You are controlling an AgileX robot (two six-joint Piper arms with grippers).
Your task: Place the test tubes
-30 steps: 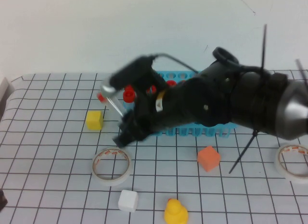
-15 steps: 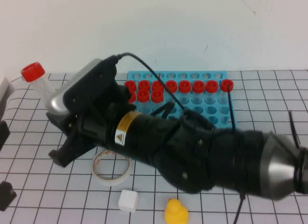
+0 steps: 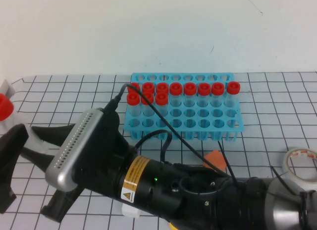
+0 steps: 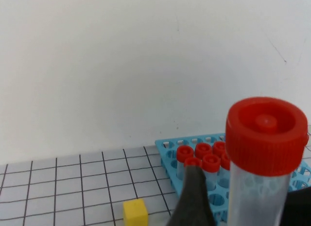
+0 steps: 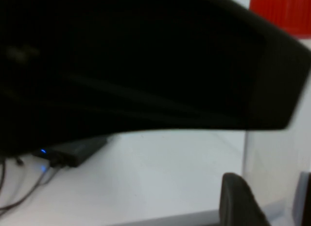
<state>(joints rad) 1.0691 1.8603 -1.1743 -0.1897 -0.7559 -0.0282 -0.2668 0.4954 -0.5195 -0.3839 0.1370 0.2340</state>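
Left gripper [image 4: 248, 206] sits at the far left edge of the white, black-gridded tabletop [image 3: 277, 116]. Its dark fingers [image 4: 194, 197] stand on either side of a red-capped clear plastic test tube [image 4: 265, 138]. A sliver of background shows between one finger and the tube wall, so this gripper is open around the tube rather than clamped on it.

Right gripper [image 3: 39, 156] reaches over from the robot's right side. Its black arm [image 3: 198, 195] and ribbed silver wrist housing [image 3: 74, 151] fill the near part of the high view. This gripper is closed on the lower part of the same tube. The tube is held clear of the tabletop and tilted, with its red cap uppermost and leaning toward the left edge of the high view, well apart from the rack. In the right wrist view a dark shape blocks most of the scene, and only the cap, a stretch of clear wall and one finger beside it can be made out.

Behind the arm stands a blue plastic test tube rack [image 3: 198, 123]. Red-capped stored tubes [image 3: 189, 88] stand upright in a row along its far edge, with three more in the next row at the rack's left end; the nearer holes are unfilled. A small orange cube [image 3: 216, 158] lies just in front of the rack, partly hidden by the right arm. A roll of white tape [image 3: 301, 163] lies flat near the right edge of the tabletop. A yellow cube [image 4: 134, 211] rests on the grid to the left of the rack, apart from it.
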